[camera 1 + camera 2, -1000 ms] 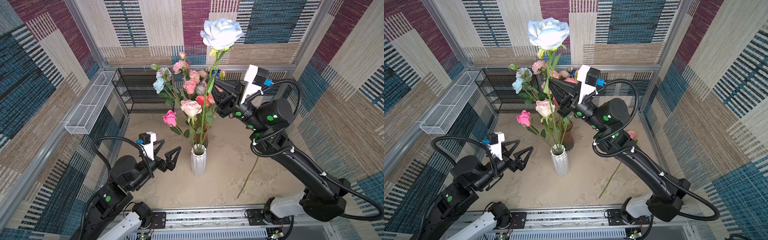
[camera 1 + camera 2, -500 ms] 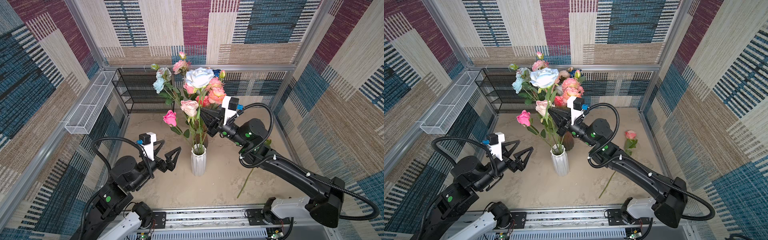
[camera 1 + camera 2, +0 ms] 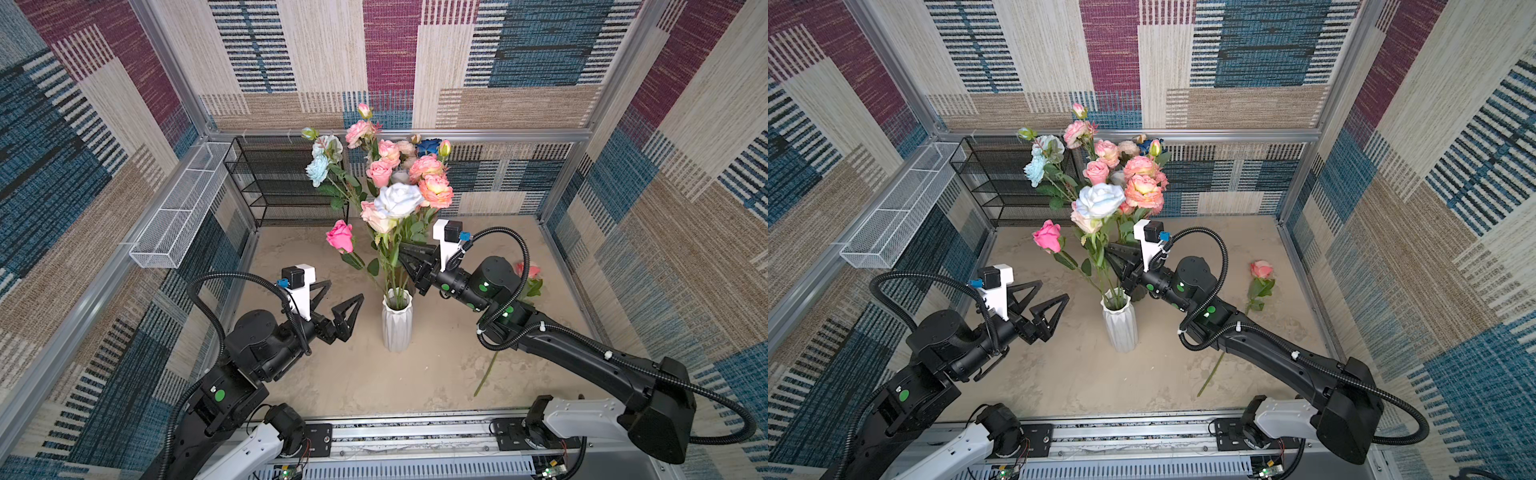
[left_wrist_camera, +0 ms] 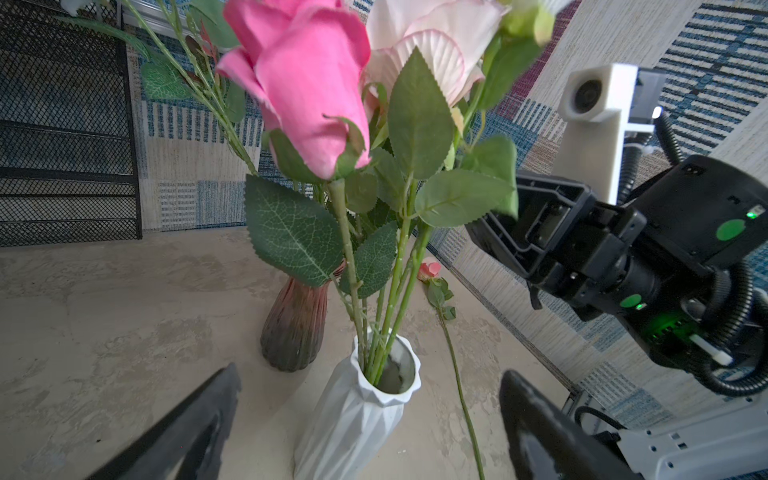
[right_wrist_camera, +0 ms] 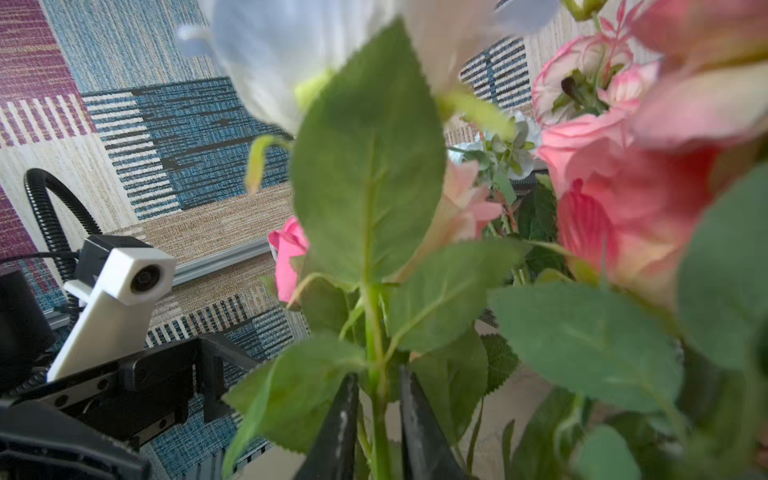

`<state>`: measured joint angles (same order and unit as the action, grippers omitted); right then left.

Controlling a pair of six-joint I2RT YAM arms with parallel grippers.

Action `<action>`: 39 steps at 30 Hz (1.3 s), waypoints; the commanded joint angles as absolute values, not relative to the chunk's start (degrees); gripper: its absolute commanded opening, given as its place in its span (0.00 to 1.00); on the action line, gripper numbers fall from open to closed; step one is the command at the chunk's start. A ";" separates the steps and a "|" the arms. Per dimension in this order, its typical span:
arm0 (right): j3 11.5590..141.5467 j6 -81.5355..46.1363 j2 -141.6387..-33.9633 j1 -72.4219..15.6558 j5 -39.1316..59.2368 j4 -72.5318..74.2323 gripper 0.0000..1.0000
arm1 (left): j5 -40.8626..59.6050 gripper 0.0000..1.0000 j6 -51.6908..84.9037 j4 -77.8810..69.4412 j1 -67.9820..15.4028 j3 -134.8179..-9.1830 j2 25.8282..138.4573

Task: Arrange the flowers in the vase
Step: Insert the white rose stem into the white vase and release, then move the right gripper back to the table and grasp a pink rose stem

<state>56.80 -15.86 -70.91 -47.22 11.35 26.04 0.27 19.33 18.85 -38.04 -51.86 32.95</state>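
Bright, even, diffuse light fills both top views, leaving only faint soft shadows on the sandy floor (image 3: 332,374); straight lines bow toward the edges of each view; in the right wrist view the white rose (image 5: 291,50) and pink blooms (image 5: 623,208) are out of focus.

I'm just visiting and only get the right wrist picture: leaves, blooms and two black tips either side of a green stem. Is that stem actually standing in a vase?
Observer: Yes. In a top view the white rose on that stem stands in a white vase, which your picture misses altogether.
Visitor: Are any flowers left outside it?
Observer: One. A pink rose lies flat on the table, off to the right of the vase, and nothing is touching it.
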 commanded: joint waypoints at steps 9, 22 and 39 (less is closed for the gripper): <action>50.93 -20.23 -62.55 -47.28 10.34 20.27 0.60 | 1.30 0.99 18.14 17.58 -38.06 -52.74 33.44; 44.72 -23.77 -51.69 -47.26 0.88 3.23 0.67 | 1.67 0.99 18.28 16.79 -38.06 -51.61 33.39; 42.71 -35.54 -70.04 -7.74 -2.15 -19.64 0.62 | 2.97 0.99 18.11 16.53 -38.06 -50.89 31.95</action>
